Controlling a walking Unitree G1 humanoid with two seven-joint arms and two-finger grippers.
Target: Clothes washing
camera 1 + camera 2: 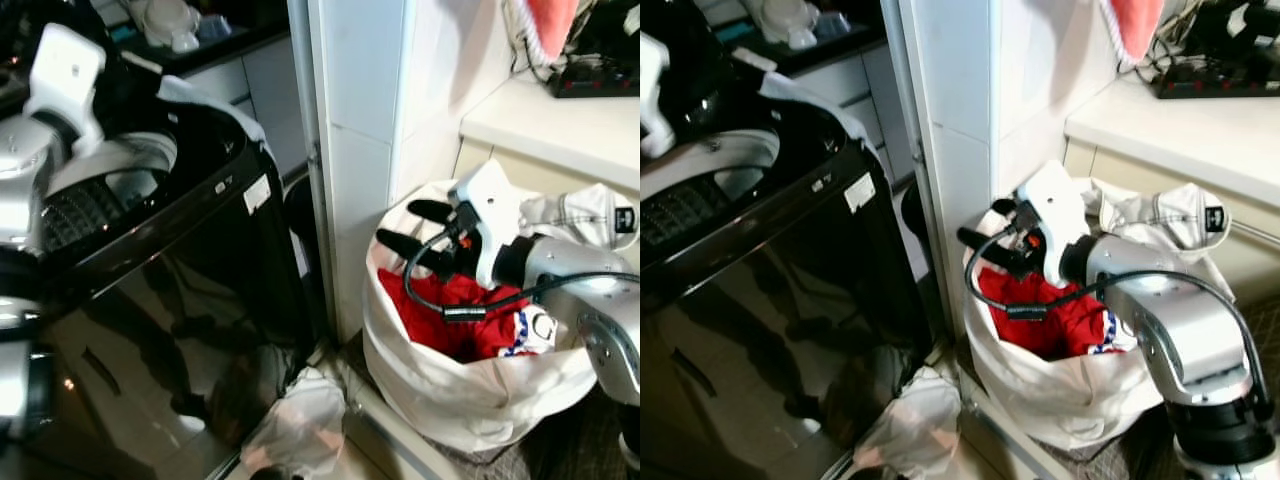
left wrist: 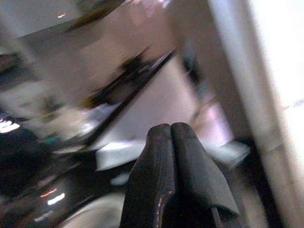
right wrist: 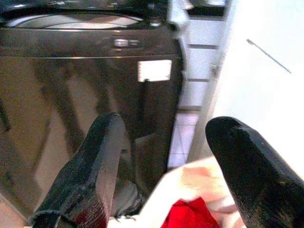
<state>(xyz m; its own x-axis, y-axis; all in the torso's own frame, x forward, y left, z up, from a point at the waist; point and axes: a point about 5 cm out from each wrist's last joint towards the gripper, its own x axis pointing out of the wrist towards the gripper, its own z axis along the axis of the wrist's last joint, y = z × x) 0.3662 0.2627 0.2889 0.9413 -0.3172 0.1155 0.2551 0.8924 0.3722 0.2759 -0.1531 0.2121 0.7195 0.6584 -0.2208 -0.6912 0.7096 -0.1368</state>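
Note:
A black top-loading washing machine point(image 1: 170, 290) stands on the left with its drum point(image 1: 90, 200) open. To its right, a white laundry bag point(image 1: 450, 390) sits on the floor holding red clothes point(image 1: 450, 310) and a white patterned garment point(image 1: 535, 328). My right gripper point(image 1: 405, 228) hovers open over the bag's far left rim, above the red clothes, with nothing between its fingers point(image 3: 90, 171). My left gripper point(image 2: 171, 142) is raised above the washer with its fingers pressed together and empty; the left arm point(image 1: 30, 150) is at the washer's left.
A white tiled pillar point(image 1: 370, 130) separates washer and bag. A crumpled plastic bag point(image 1: 300, 420) lies on the floor at the washer's foot. A white counter point(image 1: 560, 125) is behind the laundry bag, with a pink cloth point(image 1: 590, 215) hanging by it.

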